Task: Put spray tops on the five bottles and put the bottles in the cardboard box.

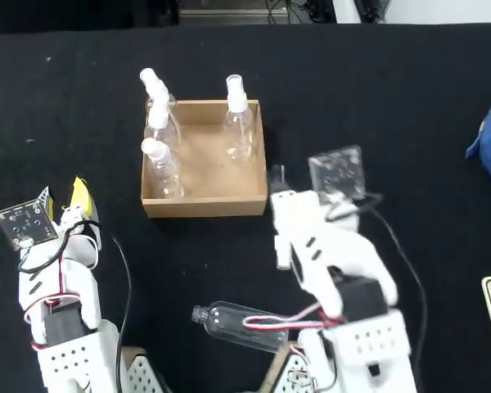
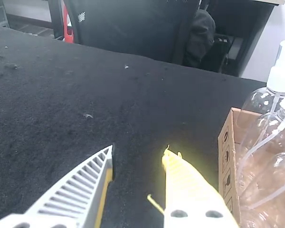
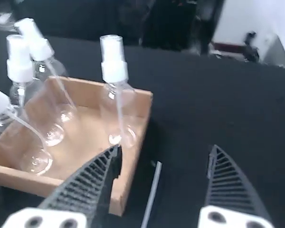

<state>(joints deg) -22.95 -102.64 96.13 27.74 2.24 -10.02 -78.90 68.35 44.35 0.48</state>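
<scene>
Four bottles with spray tops already stood in the cardboard box, three along one side and one in the far corner. The fifth bottle lay topless on the table, so it looked like the last one to do. The right claw hung spread just beside the box over a thin tube, probably the last top's, seemingly placed to take it. The left claw sat spread and empty on the box's other side.
</scene>
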